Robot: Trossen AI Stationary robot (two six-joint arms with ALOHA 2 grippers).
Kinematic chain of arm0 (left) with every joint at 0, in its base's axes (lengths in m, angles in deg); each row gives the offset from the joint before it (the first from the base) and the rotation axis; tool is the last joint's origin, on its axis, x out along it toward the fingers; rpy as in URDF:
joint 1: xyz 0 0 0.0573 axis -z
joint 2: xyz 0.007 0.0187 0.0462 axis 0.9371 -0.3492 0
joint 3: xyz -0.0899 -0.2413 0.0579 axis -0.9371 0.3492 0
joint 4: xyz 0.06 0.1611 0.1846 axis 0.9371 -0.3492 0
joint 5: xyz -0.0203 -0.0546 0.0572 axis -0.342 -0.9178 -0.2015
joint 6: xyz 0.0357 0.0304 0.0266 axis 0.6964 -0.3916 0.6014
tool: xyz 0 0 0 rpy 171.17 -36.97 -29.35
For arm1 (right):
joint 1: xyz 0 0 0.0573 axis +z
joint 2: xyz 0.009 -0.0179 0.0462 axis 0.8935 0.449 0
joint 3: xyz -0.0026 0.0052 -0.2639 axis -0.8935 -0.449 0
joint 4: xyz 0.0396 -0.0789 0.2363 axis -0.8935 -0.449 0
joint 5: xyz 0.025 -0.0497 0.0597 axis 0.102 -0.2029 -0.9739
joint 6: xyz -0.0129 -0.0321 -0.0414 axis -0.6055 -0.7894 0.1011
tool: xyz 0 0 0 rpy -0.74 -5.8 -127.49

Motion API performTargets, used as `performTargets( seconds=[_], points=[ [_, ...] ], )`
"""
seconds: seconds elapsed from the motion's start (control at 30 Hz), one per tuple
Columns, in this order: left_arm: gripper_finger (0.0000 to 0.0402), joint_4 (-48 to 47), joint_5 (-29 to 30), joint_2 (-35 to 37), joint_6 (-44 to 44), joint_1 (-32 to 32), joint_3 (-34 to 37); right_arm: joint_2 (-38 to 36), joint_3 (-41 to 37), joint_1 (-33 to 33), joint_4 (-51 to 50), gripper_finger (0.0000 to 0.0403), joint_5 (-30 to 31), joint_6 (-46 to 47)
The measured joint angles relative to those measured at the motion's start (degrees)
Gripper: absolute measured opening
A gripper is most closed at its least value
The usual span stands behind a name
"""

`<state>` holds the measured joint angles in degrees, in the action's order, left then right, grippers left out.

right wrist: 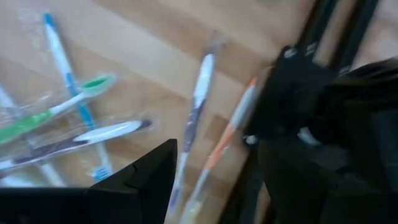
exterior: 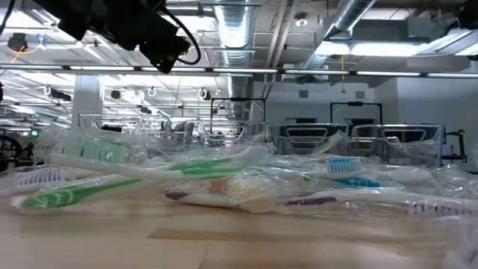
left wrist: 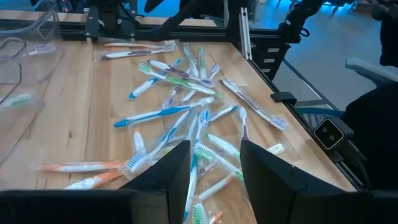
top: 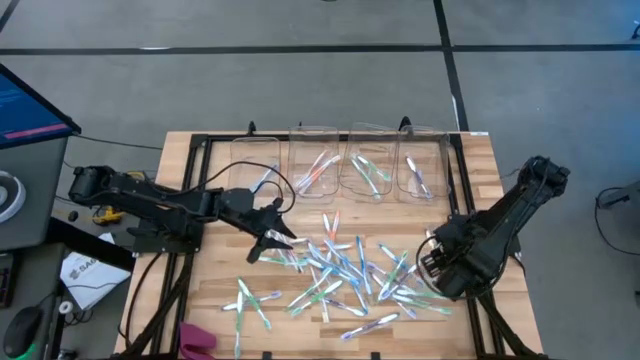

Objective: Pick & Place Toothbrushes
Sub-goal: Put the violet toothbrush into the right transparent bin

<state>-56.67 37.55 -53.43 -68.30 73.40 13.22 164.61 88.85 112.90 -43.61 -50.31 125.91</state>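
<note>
Wooden table (top: 210, 170) carries a loose heap of wrapped toothbrushes (top: 340, 275), spread over its middle and near part; handles whitish with blue, green, orange and purple accents. Four clear bins (top: 318, 160) stand in a row along the far edge of the table, beyond the heap; all of them hold toothbrushes. Left gripper (top: 272, 236) sits over the heap's left margin, between the bins and the heap, fingers (left wrist: 171, 177) spread apart with toothbrushes visible in the gap below them; nothing is pinched. Right gripper (top: 432, 262) is at the heap's right edge, close to the table frame, fingers (right wrist: 146, 174) spread wide and empty; a purple and an orange toothbrush lie on the wood beneath it. In the low view the heap fills the table surface, a green toothbrush (exterior: 71, 193) nearest the camera. A pink object (top: 197, 340) lies at the table's near edge, left of the heap.
</note>
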Motion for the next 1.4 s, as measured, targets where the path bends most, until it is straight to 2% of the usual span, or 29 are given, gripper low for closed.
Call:
performTargets(
  seconds=[0.17, 0.3, 0.47, 0.7, 0.97, 1.4],
  points=[
    [0.0132, 0.51, 0.0, -0.02, 0.0, 0.0, 0.89, -5.62, -6.62, 2.08, 7.72, 0.0221, 0.15, 4.71],
    [0.0133, 1.78, -0.03, -0.02, 0.0, 0.0, 1.13, -6.17, -11.57, 4.16, 11.38, 0.0221, 1.91, 1.95],
    [0.0131, 1.96, -0.04, -0.02, 0.0, 0.0, 1.14, -6.17, -15.78, 4.7, 18.61, 0.0221, 3.37, 3.49],
    [0.0129, 2.77, -0.07, -0.02, 0.0, 0.0, 1.14, -6.17, -16.0, 4.19, 20.26, 0.0221, 3.48, 0.7],
    [0.0131, 2.97, -0.09, -0.02, 0.0, 0.0, 1.14, -6.15, -16.01, -0.43, 20.49, 0.0221, 3.48, 3.68],
    [0.0129, 2.95, -0.09, -0.02, 0.0, 0.0, 1.14, -6.15, -16.01, -5.57, 20.31, 0.0221, 3.11, 1.91]
  ],
)
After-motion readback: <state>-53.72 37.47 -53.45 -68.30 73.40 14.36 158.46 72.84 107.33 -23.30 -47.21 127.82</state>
